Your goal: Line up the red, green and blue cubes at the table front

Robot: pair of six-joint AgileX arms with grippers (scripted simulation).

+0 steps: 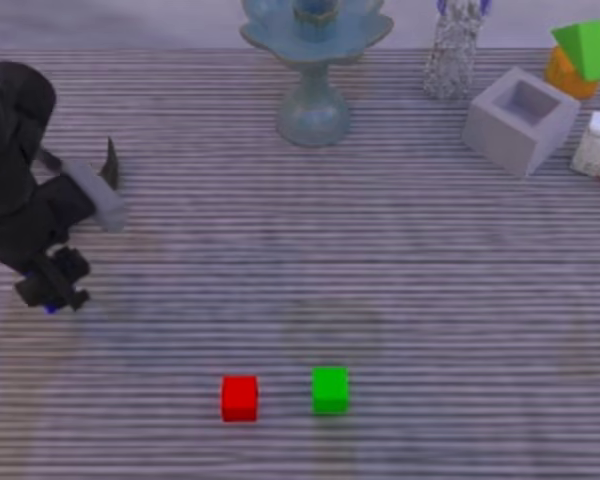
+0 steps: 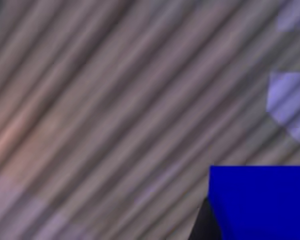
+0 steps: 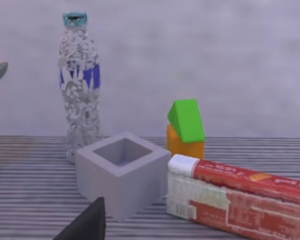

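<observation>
- The left gripper (image 1: pixel 52 292) sits low at the table's (image 1: pixel 430 300) left side, clamped on the glossy blue cube (image 2: pixel 262 202).
- The red cube (image 1: pixel 239 398) and green cube (image 1: pixel 329 389) sit side by side, apart, near the front edge of the finely striped surface.
- The right arm is parked out of the top view.

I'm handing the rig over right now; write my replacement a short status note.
Left hand: at the table's left side, closed on the blue cube, which fills a corner of the left wrist view.
Right hand: not seen from above; only a dark fingertip shows in its wrist view.
Done: red cube and green cube sit side by side at the front.
Left: add blue to that row.
</observation>
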